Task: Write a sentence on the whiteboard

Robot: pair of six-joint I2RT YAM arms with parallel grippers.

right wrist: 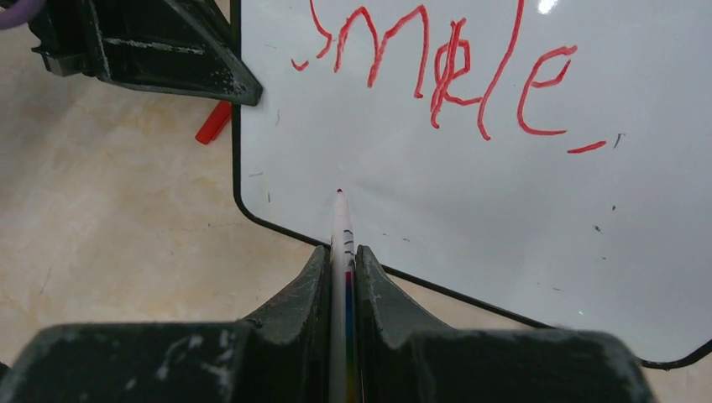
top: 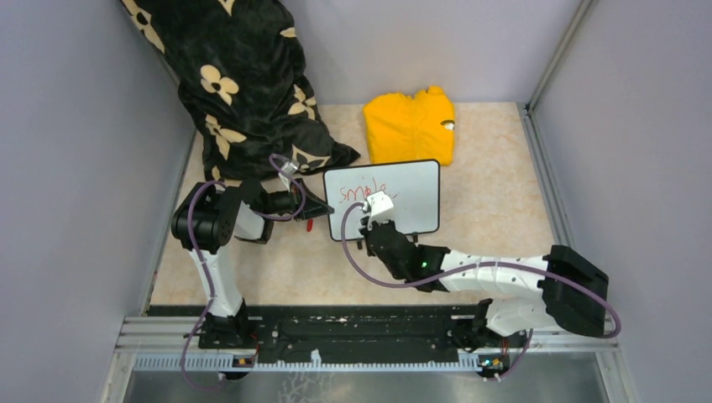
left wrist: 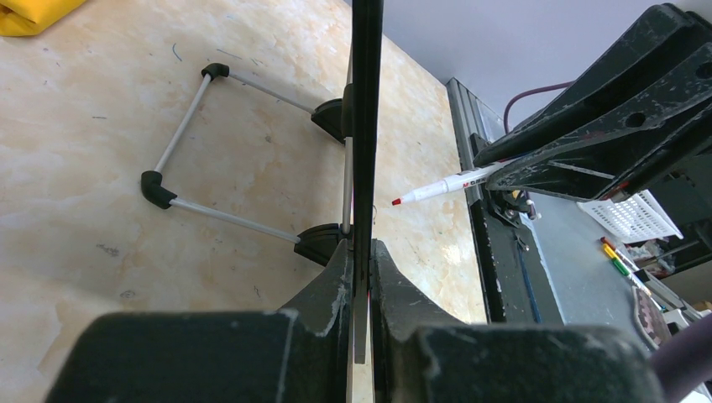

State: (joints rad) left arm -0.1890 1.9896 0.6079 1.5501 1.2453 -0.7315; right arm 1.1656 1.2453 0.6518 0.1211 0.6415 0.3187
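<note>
The whiteboard (top: 411, 210) stands propped on its wire stand (left wrist: 189, 164) in the middle of the table. My left gripper (top: 321, 204) is shut on its left rim, which the left wrist view shows edge-on (left wrist: 367, 126) between the jaws (left wrist: 363, 260). Red marker letters of the sentence (right wrist: 445, 67) stand in one line across the top of the board (right wrist: 470, 193). My right gripper (right wrist: 342, 264) is shut on a white marker (right wrist: 342, 227). Its red tip is just off the board below the letters, near the lower left corner.
A red pen cap (right wrist: 213, 123) lies on the table just left of the board. A folded yellow garment (top: 410, 126) sits behind it, and a black cloth with cream flowers (top: 243, 84) hangs at the back left. Grey walls close in both sides.
</note>
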